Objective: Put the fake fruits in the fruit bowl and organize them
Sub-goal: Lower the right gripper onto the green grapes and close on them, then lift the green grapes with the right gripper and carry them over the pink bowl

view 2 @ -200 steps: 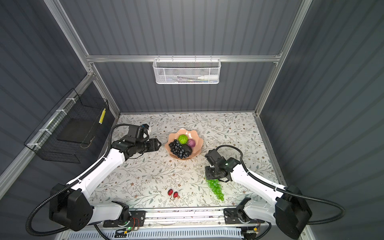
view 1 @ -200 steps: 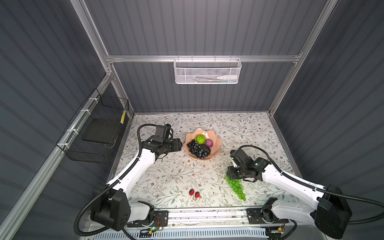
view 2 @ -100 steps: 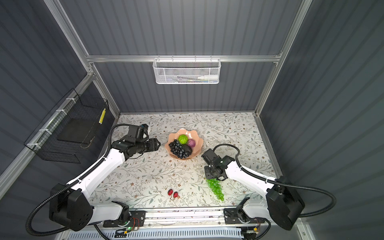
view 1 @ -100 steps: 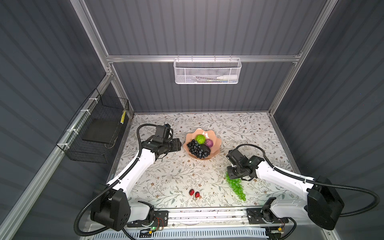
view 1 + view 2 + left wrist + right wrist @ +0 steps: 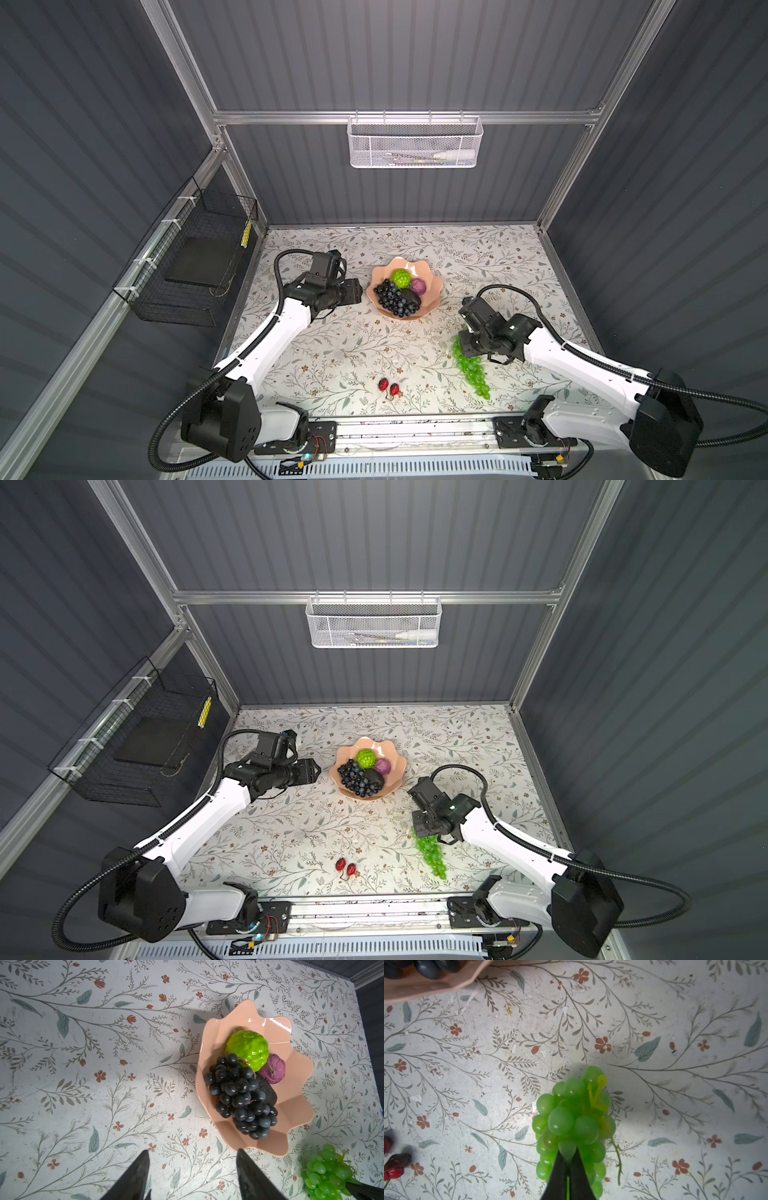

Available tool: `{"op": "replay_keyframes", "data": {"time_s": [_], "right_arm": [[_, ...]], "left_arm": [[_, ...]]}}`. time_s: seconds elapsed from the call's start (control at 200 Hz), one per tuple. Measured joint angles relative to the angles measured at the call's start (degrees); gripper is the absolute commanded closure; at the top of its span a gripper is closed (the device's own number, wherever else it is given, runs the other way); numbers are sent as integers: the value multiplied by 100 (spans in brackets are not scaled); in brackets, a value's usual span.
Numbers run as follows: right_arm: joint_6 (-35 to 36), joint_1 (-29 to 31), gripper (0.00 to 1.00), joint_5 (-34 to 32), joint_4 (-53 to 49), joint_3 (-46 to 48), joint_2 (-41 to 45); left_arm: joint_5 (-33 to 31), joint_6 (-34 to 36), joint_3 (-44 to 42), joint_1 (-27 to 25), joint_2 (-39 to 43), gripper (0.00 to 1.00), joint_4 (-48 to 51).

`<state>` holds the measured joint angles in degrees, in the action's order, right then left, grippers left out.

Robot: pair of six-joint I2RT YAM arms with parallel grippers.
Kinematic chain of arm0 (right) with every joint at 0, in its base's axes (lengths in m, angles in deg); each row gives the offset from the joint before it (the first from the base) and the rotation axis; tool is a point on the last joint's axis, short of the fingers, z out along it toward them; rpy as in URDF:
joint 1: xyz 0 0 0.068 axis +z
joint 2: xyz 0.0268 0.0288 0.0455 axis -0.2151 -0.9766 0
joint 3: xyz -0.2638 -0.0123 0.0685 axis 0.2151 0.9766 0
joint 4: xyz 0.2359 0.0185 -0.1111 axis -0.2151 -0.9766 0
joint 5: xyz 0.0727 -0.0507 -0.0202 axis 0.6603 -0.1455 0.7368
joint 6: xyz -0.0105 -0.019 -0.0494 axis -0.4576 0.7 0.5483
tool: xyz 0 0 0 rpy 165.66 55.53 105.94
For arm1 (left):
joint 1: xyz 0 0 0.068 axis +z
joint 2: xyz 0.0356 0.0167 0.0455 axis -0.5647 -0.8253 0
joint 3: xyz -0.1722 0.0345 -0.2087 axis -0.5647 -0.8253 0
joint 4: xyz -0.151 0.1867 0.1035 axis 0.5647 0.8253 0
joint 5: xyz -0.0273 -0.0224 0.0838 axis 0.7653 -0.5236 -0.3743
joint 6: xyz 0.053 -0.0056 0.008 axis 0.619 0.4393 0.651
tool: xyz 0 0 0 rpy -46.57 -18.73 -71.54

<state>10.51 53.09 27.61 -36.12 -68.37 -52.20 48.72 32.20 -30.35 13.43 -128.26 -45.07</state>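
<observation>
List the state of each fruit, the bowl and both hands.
Bowl, upright, partly filled.
Dark grapes, in bowl.
Bumpy green fruit, in bowl.
Purple fruit, in bowl.
Avocado, in bowl, under dark grapes.
Green grapes, on table, gripped.
Red berries, on table, untouched.
Left hand, open, empty.
Right hand, shut on green grapes.

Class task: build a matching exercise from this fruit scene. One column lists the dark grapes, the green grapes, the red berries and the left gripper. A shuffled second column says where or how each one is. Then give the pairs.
1. dark grape bunch
2. green grape bunch
3. two red berries
4. left gripper

A. open, holding nothing, beside the bowl
B. loose on the table, near its front edge
C. pinched by the shut right gripper
D. inside the bowl

Pairs: 1-D, 2-C, 3-B, 4-A
</observation>
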Motion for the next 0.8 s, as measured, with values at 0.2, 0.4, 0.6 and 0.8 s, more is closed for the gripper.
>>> {"op": "replay_keyframes", "data": {"time_s": [0.2,0.4,0.6,0.8], "right_arm": [[85,0,100,26,-203,-236,181],[138,0,100,160,-433,-772,452],[337,0,100,225,-667,-1853,428],[673,-2,100,286,-573,-3163,-232]], "left_arm": [[2,0,0,2,-9,33,-2],[0,0,0,0,-35,33,-2],[0,-39,0,2,-46,33,-4],[0,-46,-2,2,-57,33,-7]]}}
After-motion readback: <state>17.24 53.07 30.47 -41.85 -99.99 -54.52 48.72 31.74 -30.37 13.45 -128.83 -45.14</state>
